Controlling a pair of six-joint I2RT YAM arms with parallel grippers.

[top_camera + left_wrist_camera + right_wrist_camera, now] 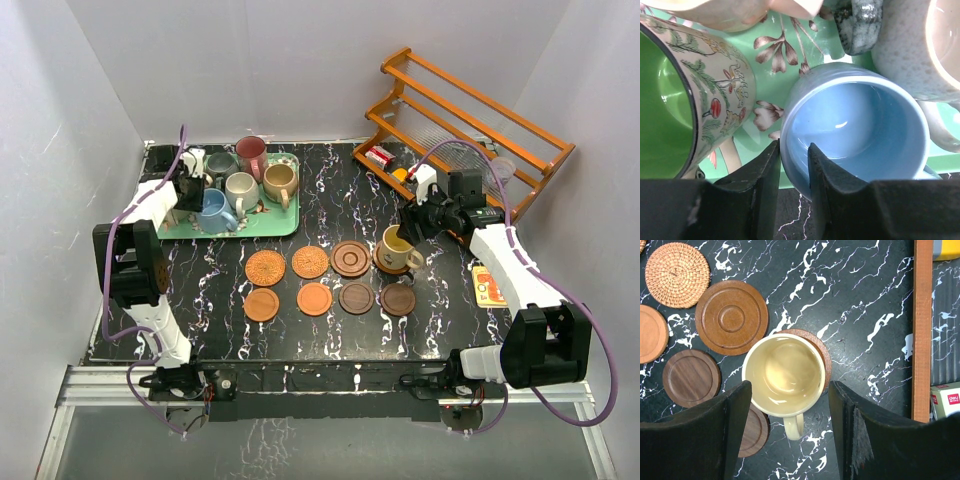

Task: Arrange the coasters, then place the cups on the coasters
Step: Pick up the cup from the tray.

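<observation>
**Inspector:** Report on the left side.

**Assistant:** The left claw (pixel 794 148) is at the light blue mug (pixel 855 125), which stands on the green tray (pixel 285 222) in the upper left of the overhead view. One finger is outside the near wall and the other is inside the bowl, with the rim between them. The gap is narrow. I cannot tell from the wrist view whether the fingers are pinching the wall.

**Inspector:** What else is on the tray?

**Assistant:** A green-lined mug (pixel 665 100) with a plant print sits just left of the blue one. The grey-teal mug (pixel 221 163), maroon mug (pixel 251 153), cream-white mug (pixel 241 188) and tan mug (pixel 280 181) are further up the frame.

**Inspector:** And the right side?

**Assistant:** The right claw (pixel 789 385) is open, with a finger on each side of the yellow-cream mug (pixel 783 375). That mug stands upright on a dark brown coaster (pixel 815 342), right of centre on the counter (pixel 330 200). Its handle points to the bottom of the wrist view.

**Inspector:** How do the coasters lie?

**Assistant:** There are eight, in two rows of four at centre frame.
- **Upper row, left to right:** two woven coasters (pixel 266 267), a ringed brown coaster (pixel 350 258), then the one under the mug.
- **Lower row, left to right:** two smooth orange-tan coasters (pixel 261 304), then two dark coasters (pixel 356 297).
</observation>
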